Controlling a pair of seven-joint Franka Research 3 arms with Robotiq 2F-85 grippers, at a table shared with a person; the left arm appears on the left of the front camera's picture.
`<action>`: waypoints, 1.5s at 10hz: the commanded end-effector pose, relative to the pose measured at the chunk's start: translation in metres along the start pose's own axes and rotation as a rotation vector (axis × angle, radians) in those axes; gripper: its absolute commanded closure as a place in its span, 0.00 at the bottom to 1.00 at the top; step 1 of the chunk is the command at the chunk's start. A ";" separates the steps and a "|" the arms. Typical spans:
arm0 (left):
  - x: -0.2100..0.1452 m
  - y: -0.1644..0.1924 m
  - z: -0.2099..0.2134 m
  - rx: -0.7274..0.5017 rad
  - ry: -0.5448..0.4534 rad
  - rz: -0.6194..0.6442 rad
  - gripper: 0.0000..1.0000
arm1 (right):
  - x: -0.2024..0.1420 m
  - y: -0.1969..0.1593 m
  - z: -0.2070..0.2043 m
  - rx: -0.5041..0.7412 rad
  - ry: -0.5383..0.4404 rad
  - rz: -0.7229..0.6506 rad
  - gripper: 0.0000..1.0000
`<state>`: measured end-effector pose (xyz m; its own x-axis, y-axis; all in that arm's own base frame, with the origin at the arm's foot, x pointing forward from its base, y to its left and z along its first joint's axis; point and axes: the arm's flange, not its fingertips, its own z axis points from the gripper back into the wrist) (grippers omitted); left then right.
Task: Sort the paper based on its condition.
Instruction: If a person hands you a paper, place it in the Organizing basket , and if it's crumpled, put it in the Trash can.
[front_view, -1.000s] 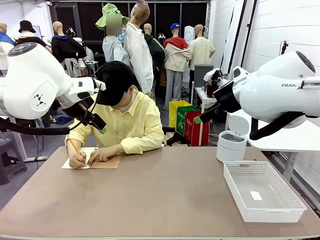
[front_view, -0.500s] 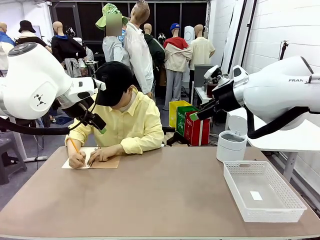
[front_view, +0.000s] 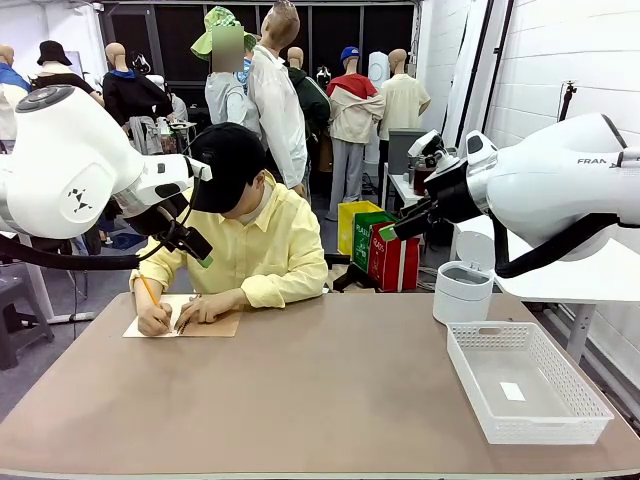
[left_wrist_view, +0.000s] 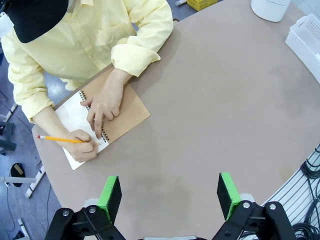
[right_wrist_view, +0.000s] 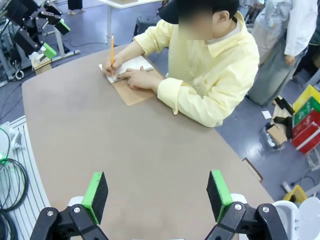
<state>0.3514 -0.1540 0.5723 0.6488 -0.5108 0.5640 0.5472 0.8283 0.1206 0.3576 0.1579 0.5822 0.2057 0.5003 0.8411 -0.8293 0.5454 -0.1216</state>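
Both claws hang released above the table, the left gripper (left_wrist_view: 170, 192) nearer than the right gripper (right_wrist_view: 157, 192) to the notebook (left_wrist_view: 127, 112) page at the far left, lengthwise near-to-far, under the person's writing hand (left_wrist_view: 82, 148).

"FRAN", cut off, on the right arm (front_view: 556, 192)
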 end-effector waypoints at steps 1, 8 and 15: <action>0.000 0.000 0.000 0.002 -0.001 -0.001 0.00 | 0.000 0.001 0.000 0.003 0.005 0.001 0.00; 0.000 0.000 0.000 0.002 -0.001 -0.001 0.00 | 0.000 0.001 0.000 0.003 0.005 0.001 0.00; 0.000 0.000 0.000 0.002 -0.001 -0.001 0.00 | 0.000 0.001 0.000 0.003 0.005 0.001 0.00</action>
<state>0.3513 -0.1540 0.5723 0.6488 -0.5108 0.5640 0.5472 0.8282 0.1206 0.3576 0.1578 0.5821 0.2059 0.5003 0.8410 -0.8292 0.5456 -0.1216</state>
